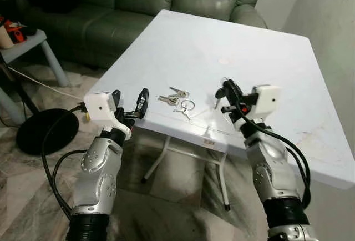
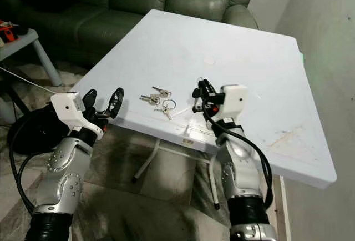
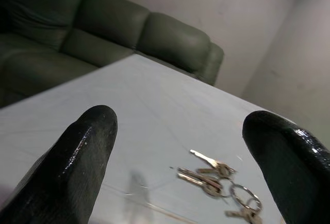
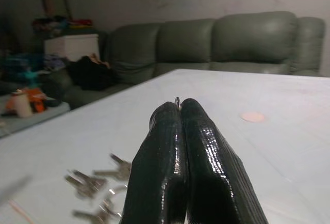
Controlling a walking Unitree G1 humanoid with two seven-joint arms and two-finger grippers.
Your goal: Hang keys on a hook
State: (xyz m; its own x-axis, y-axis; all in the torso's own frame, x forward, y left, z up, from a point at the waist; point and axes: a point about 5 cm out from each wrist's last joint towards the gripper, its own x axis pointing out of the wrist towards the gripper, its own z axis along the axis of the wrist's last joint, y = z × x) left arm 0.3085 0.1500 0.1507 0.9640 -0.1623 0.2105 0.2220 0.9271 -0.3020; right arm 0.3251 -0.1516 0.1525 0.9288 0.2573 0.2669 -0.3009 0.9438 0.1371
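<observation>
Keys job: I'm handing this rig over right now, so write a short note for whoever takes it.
Left gripper: open, at the table's near edge, aimed at the keys.
Right gripper: shut, over the table, beside the keys; a thin metal tip shows between its fingertips, what it is I cannot tell.
Keys: loose on the table between both grippers.
Done: small metal piece picked up with the right gripper.
Left: grasp keys, find hook, hang.

R tool closed, keys beside, sofa
</observation>
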